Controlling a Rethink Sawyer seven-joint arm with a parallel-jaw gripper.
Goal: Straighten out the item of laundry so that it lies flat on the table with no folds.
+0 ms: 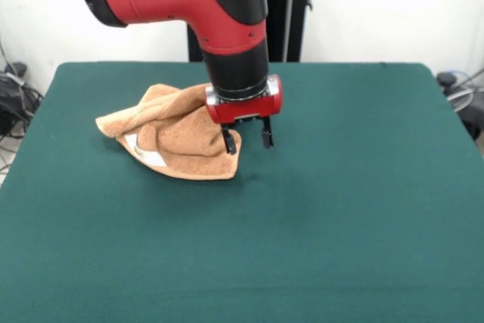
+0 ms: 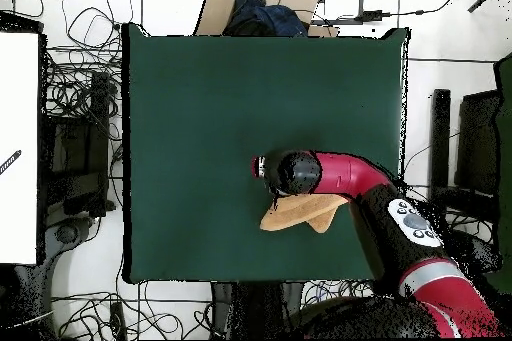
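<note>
The orange-tan towel (image 1: 178, 134) lies bunched and folded on the dark green table (image 1: 340, 209), left of centre toward the robot's side, with its white label (image 1: 151, 158) showing at the front left edge. My gripper (image 1: 247, 140) hangs at the towel's right corner. Its two black fingers (image 1: 228, 141) are spread apart, one over the towel's edge, the other over bare table. It holds nothing. In the overhead view the arm (image 2: 335, 172) covers most of the towel (image 2: 298, 211), and the gripper's body shows past the wrist's left side.
The table's far edge (image 1: 227, 63) lies just behind the towel, with the robot's black pedestal (image 1: 291, 13) there. Cables and boxes (image 2: 70, 107) lie on the floor around the table.
</note>
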